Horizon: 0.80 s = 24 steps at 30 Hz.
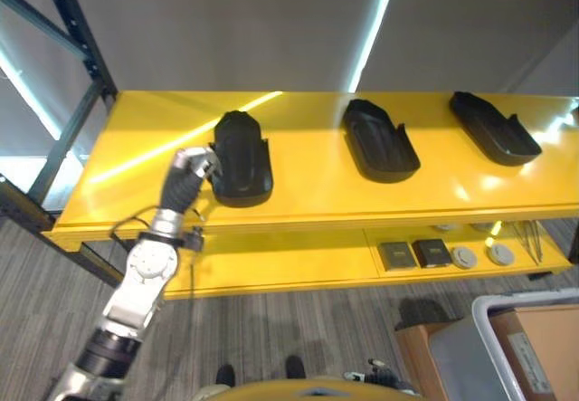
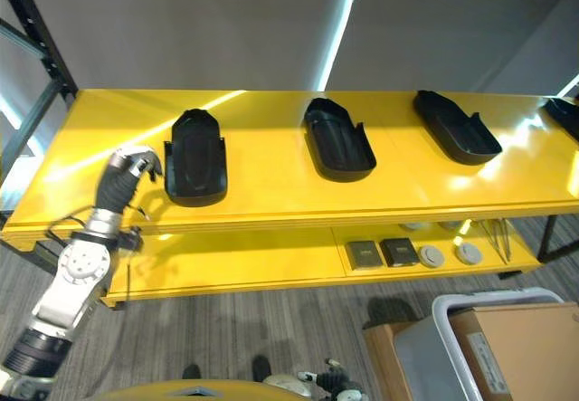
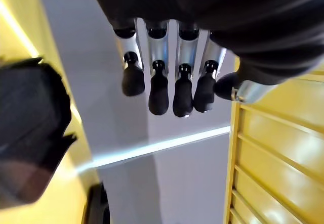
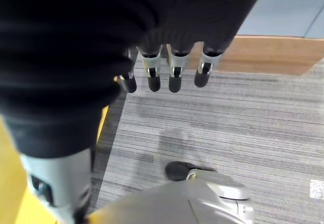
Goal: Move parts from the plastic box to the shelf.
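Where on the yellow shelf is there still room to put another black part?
Bare patches on the top shelf: left of the leftmost black part, though the left hand sits beside that part; between it and the middle black part; and between that and the right black part. The lower shelf's right end is crowded with small square and round pieces.

Fourth black part [image 2: 563,114] cut off at shelf's right edge; plastic box [image 1: 520,347] perhaps half-cropped.

yellow shelf [image 1: 317,188] carries black parts [image 1: 241,157].
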### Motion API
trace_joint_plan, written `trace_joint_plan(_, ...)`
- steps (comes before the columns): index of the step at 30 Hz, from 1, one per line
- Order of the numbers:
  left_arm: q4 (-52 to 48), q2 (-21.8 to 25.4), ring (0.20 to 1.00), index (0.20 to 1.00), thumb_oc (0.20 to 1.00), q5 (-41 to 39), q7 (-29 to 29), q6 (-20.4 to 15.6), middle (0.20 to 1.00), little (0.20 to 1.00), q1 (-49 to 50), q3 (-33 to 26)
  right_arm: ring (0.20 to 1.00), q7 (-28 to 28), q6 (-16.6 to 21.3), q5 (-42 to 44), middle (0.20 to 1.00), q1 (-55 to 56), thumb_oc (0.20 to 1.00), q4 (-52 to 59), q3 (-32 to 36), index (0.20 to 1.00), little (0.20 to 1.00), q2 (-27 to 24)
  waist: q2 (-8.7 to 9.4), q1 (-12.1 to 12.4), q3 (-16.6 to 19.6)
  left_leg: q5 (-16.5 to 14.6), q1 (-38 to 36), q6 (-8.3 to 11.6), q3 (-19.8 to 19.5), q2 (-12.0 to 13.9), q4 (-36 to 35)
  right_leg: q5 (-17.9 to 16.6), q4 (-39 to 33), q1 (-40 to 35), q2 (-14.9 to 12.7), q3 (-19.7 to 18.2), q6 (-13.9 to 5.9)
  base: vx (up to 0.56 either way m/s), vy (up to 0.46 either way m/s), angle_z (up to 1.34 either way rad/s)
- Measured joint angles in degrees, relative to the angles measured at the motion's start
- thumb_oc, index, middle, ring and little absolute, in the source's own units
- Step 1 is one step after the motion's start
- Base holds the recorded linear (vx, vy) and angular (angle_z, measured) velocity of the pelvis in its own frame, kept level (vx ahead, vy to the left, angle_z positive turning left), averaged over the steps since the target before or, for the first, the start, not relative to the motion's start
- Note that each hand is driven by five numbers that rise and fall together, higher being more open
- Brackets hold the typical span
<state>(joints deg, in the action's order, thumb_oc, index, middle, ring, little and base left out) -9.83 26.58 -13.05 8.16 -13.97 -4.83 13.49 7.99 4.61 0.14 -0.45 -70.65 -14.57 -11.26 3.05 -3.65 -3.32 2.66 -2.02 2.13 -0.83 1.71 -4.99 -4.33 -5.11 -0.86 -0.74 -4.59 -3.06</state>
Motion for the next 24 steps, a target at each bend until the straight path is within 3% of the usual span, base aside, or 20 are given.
trace_joint_plan(7,5.0,-1.1,0.200,0.200,0.200,-4.4,-4.4,1.1,0.200,0.200,-0.1,5.2,1.000,0.0,0.1,0.7,1.000,-1.9,1.000,0.0,-1.0,1.000,1.000,-0.4,-2.98,-1.2,0.9,0.5,2.3,-0.35,0.9,-0.3,0.0,-0.7,0.0,2.8,-0.2,-1.1,-0.63,-0.02,-0.002,-0.08)
trace_joint_plan(12,11.6,-2.4,0.200,0.200,0.200,-4.8,-4.6,2.9,0.200,0.200,-1.9,5.7,1.000,0.1,0.2,1.8,1.000,-2.6,1.000,0.1,-1.0,1.000,1.000,-1.1,-4.49,-2.7,-1.2,1.3,4.2,-0.10,1.5,0.0,0.0,-1.4,0.0,5.0,0.1,-1.4,-0.51,-0.02,-0.010,-0.04)
trace_joint_plan(24,17.6,-4.1,0.200,0.200,0.200,-2.5,1.6,3.2,0.200,0.200,-8.7,4.5,1.000,0.9,0.4,1.9,1.000,-2.7,1.000,0.0,-0.5,1.000,1.000,-1.3,-4.35,-4.3,-3.6,1.3,5.5,-0.05,3.8,0.2,0.1,-2.0,0.0,7.2,0.3,-3.3,-0.52,0.01,-0.010,-0.09)
